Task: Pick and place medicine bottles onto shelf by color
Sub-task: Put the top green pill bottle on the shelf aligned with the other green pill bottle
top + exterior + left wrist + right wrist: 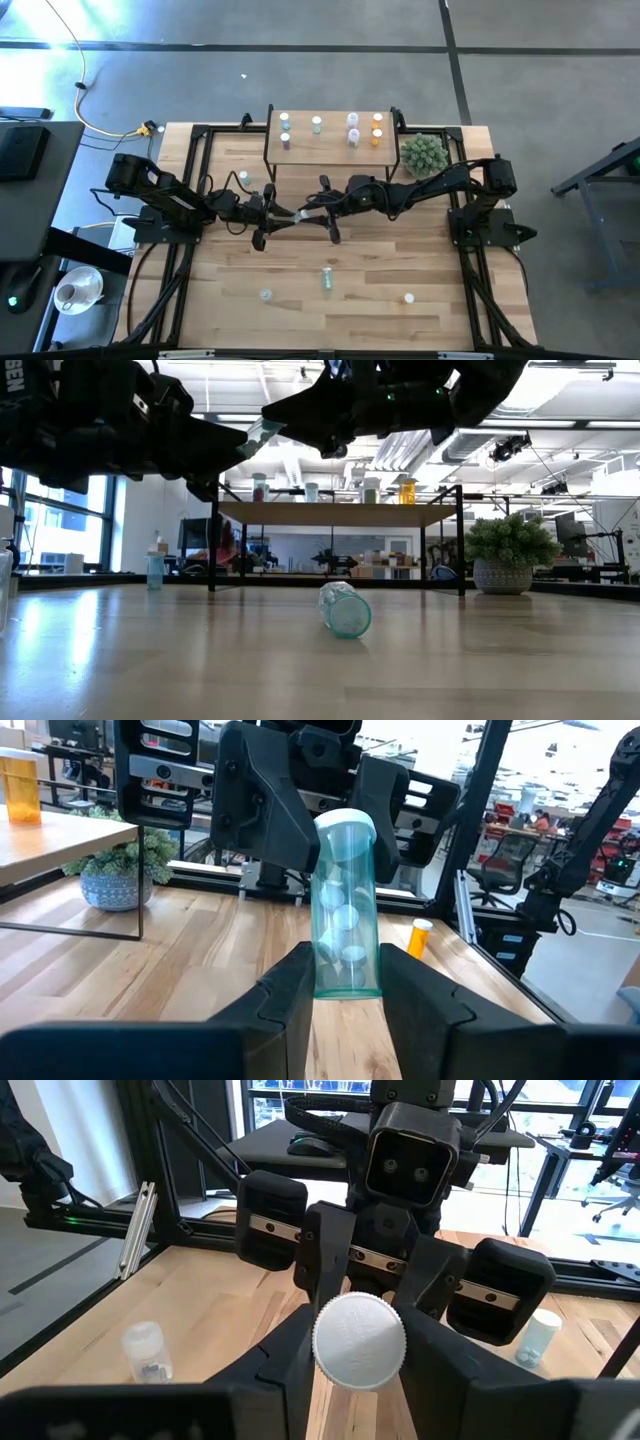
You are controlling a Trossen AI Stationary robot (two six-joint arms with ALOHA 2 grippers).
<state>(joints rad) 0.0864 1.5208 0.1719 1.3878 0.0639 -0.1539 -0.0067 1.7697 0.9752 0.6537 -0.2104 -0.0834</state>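
Observation:
A translucent green bottle (346, 910) with a white cap (360, 1340) hangs in the air between my two grippers, above the table's middle in front of the shelf (330, 140). My left gripper (288, 213) is shut on its bottom end and my right gripper (310, 211) on its cap end; they face each other. The shelf, a light-wood board on black legs, carries several standing bottles, among them orange ones (377, 128). A green bottle (326, 279) lies on its side on the table. A clear one (266, 295) and one more (409, 298) rest nearer the front edge. My left gripper pinches the green bottle's bottom end (347, 982) between its two fingers, coming level from the table's left, along the bottle. The bottle lies about level, clear of the table, cap pointing right. My right gripper pinches the bottle's white cap (358, 1372) between its two fingers, coming level from the table's right, along the bottle. The cap's flat top faces my wrist camera. The bottle is clear of the table.
A spiky green plant in a pot (423, 153) stands right of the shelf. A blue bottle (154, 568) stands at the far left of the table. Black frame rails (195, 180) run along both table sides. Three bottles rest on the wood between the arms and the front edge.

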